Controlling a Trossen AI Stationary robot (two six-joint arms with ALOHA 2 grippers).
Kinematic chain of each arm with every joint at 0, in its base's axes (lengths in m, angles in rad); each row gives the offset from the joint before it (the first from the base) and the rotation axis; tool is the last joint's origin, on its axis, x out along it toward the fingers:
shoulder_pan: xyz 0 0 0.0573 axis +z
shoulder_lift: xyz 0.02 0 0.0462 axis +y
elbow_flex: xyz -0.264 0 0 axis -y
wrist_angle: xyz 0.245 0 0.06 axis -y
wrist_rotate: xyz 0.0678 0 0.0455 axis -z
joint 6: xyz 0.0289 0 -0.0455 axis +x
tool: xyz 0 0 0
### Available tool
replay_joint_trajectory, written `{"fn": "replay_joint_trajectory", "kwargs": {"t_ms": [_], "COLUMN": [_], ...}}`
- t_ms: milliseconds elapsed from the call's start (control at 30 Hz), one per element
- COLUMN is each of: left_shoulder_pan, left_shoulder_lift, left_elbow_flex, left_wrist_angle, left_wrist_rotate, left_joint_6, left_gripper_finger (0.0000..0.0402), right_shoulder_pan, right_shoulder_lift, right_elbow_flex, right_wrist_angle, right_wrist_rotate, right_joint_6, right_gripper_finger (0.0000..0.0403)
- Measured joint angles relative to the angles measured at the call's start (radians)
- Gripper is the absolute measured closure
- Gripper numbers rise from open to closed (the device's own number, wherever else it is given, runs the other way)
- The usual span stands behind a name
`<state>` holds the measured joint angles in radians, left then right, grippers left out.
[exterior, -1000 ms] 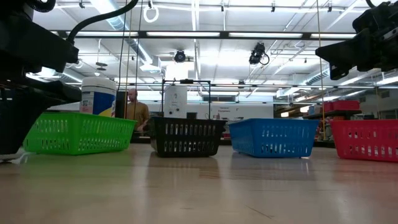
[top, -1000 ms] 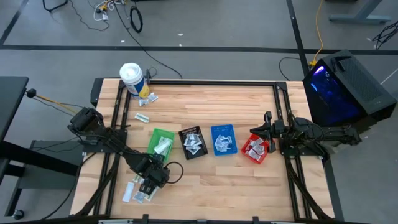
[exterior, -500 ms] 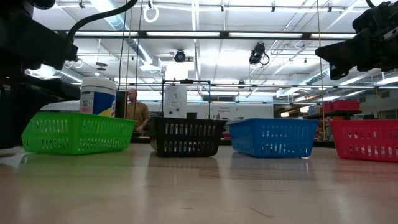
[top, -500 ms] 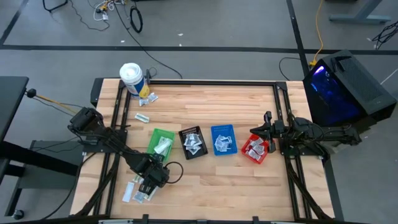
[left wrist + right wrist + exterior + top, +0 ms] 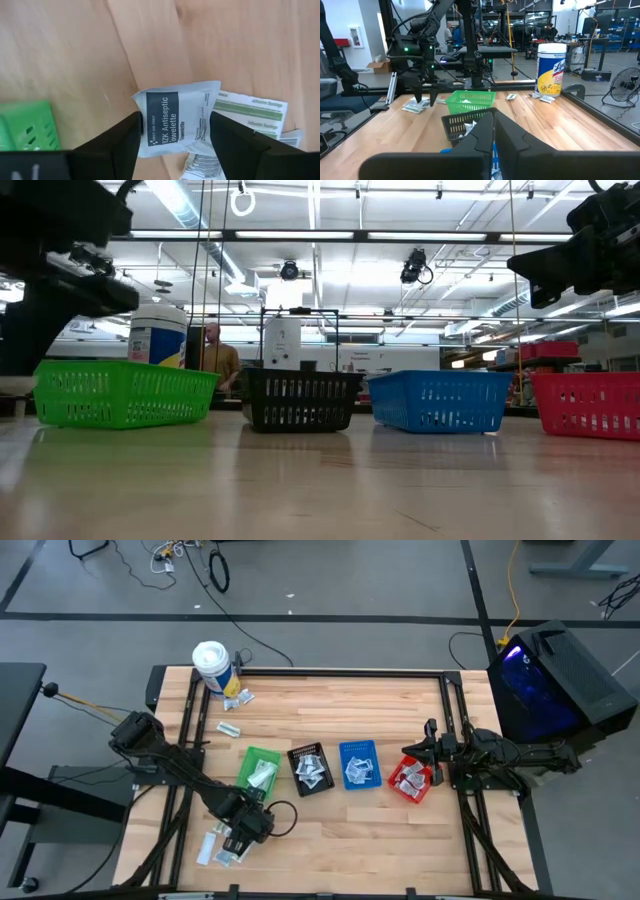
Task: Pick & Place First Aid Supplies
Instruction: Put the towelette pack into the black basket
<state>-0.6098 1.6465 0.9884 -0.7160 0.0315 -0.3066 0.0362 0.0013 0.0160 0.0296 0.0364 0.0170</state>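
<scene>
At the table's point(image 5: 330, 830) front-left corner, the left claw point(image 5: 238, 843) is hanging over a small pile of sachets point(image 5: 215, 848). In the left wrist view its 2 fingers point(image 5: 112, 142) are clamping a pale-blue antiseptic towelette sachet point(image 5: 175, 117), holding it above a green-printed packet point(image 5: 250, 112) lying on the wood. A white tub point(image 5: 211, 665) is standing at the far-left corner, with a few more packets point(image 5: 237, 698) lying just beside it and 1 strip packet point(image 5: 230, 728) nearer the middle. Moving right, 4 bins are sitting in a row: green bin point(image 5: 260, 769), black bin point(image 5: 310, 769), blue bin point(image 5: 359, 764) and red bin point(image 5: 411, 780), each holding sachets. The right claw point(image 5: 430, 728) is waiting at the table's right edge, above the red bin, with its fingers point(image 5: 485, 132) pressed together and holding nothing.
</scene>
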Motion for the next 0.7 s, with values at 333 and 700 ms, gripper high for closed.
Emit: {"fn": "replay_joint_trajectory", "kwargs": {"t_ms": [333,700], "left_shoulder_pan": [0.076,0.274], "left_shoulder_lift": [-0.047,-0.054], "left_elbow_flex": [0.066,0.148], "left_wrist_angle": [-0.041,-0.054], "left_wrist_rotate": [-0.01,-0.012], "left_joint_6": [0.068,0.068], "left_gripper_finger": [0.0168,0.0168], "right_shoulder_pan": [0.0,0.0], "right_shoulder_lift": [0.0,0.0], "right_elbow_flex": [0.0,0.0], "right_wrist_angle": [0.0,0.0], "right_wrist_rotate": [0.0,0.0], "right_joint_6": [0.0,0.0], "right_gripper_finger": [0.038,0.038]}}
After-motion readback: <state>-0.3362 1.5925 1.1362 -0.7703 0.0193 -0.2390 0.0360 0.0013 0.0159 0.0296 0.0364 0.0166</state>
